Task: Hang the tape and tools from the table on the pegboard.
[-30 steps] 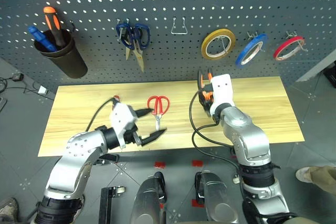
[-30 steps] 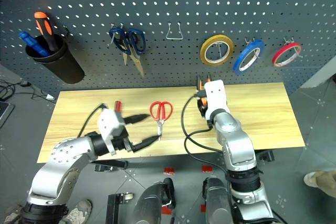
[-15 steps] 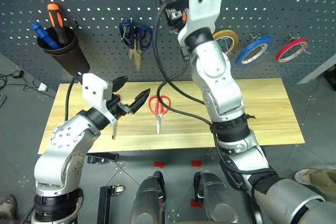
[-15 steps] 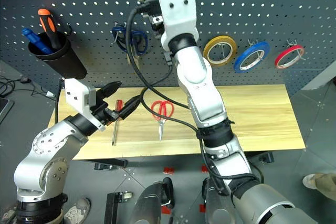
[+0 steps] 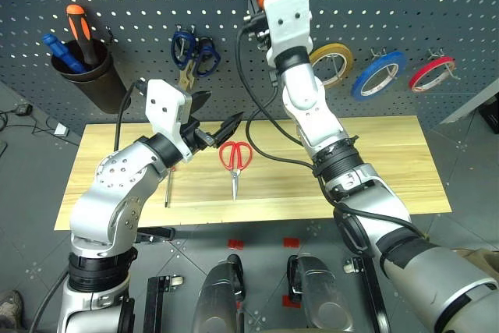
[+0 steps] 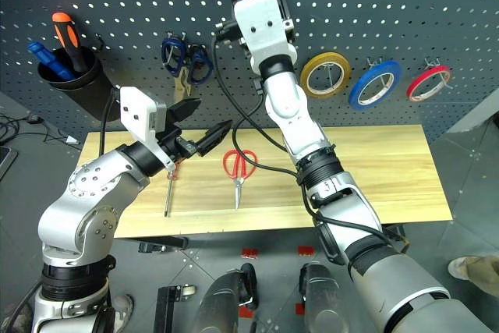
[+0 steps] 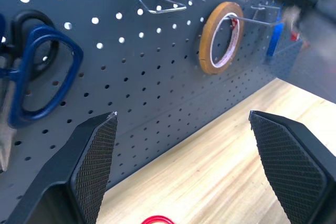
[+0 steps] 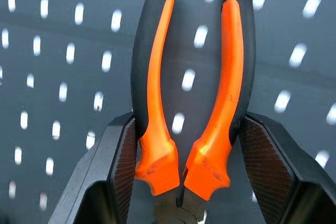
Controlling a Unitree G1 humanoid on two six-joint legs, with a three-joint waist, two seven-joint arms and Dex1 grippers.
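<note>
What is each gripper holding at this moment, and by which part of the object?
The right gripper holds the pliers near the lower end of the orange-and-black handles, one finger outside each handle. The left gripper is open and holds nothing.

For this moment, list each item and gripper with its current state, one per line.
Pliers: clamped in right gripper, raised against pegboard.
Left gripper: open, empty.
Red scissors: closed, flat on table.
Red screwdriver: lying on table.
Blue tape: hung on hook.
Blue scissors: hanging.
</note>
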